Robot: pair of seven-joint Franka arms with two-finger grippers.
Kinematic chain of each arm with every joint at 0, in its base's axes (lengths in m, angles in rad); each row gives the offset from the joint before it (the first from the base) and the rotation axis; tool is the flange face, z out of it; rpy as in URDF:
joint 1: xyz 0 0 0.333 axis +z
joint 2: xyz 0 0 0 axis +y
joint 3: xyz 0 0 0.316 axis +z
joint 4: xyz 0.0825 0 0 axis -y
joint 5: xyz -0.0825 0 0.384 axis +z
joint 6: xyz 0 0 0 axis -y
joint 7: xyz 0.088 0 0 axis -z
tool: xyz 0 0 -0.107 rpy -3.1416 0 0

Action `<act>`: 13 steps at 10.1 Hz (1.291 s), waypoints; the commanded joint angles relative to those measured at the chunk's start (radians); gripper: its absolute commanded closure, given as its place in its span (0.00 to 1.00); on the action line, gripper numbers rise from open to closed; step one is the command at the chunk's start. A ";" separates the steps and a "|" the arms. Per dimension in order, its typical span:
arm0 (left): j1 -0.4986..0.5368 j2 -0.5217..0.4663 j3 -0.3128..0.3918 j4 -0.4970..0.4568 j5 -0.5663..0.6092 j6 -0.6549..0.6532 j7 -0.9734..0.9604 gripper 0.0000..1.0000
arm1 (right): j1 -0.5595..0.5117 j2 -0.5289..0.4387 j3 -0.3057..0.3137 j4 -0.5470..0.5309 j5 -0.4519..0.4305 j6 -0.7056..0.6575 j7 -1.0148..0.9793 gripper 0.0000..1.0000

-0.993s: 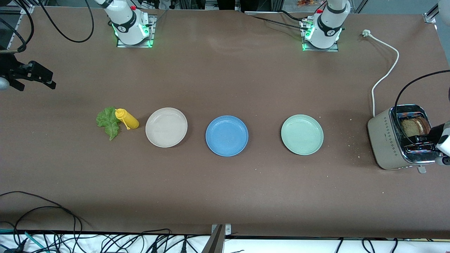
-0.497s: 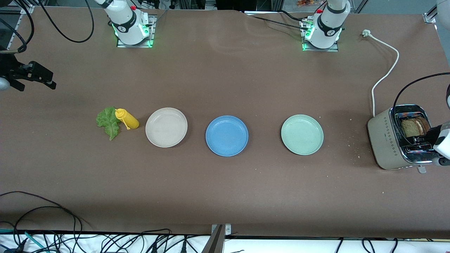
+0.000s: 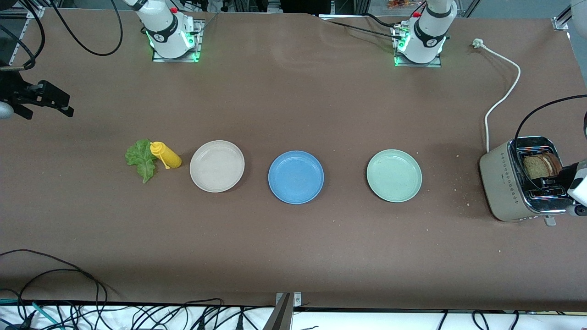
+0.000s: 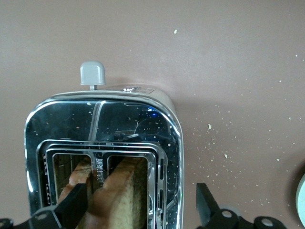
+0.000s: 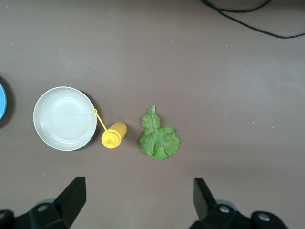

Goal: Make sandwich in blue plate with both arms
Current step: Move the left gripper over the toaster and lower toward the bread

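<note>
Brown table holds the blue plate (image 3: 296,177); wrist views alone show both jaws apart, left gripper (image 4: 140,205) over toaster (image 4: 102,157) bread (image 4: 126,195).

Directly over a chrome-topped toaster (image 4: 102,157) on the brown bench (image 4: 228,57). Two bread slices (image 4: 124,195) upright in its slots. Grey lever knob (image 4: 92,74) jutting from one end. Left gripper (image 4: 138,205) jaws spread wide, straddling the toaster top. Crumbs (image 4: 224,143) scattered beside.
</note>
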 commanded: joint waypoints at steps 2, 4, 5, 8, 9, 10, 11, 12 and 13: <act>0.007 0.014 -0.004 0.028 0.025 -0.008 0.011 0.00 | -0.006 0.007 0.005 0.022 0.006 -0.014 0.010 0.00; 0.007 0.016 -0.004 0.018 0.025 -0.011 0.011 0.00 | -0.006 0.007 0.005 0.022 0.006 -0.014 0.010 0.00; 0.007 0.016 -0.004 0.013 0.025 -0.023 0.011 0.00 | -0.006 0.007 0.005 0.022 0.006 -0.014 0.010 0.00; 0.010 0.017 -0.004 0.013 0.024 -0.066 0.018 0.05 | -0.006 0.007 0.005 0.022 0.006 -0.014 0.010 0.00; 0.010 0.017 -0.004 0.015 0.024 -0.077 0.022 0.15 | -0.006 0.007 0.005 0.022 0.006 -0.014 0.010 0.00; 0.012 0.016 -0.004 0.018 0.024 -0.083 0.022 0.18 | -0.006 0.007 0.005 0.022 0.006 -0.014 0.010 0.00; 0.012 0.016 -0.004 0.018 0.024 -0.085 0.022 0.26 | -0.006 0.007 0.005 0.022 0.006 -0.015 0.010 0.00; 0.012 0.016 -0.004 0.022 0.024 -0.097 0.020 0.44 | -0.006 0.007 0.005 0.022 0.006 -0.015 0.010 0.00; 0.012 0.016 -0.004 0.024 0.022 -0.109 0.018 0.67 | -0.006 0.007 0.005 0.022 0.006 -0.015 0.010 0.00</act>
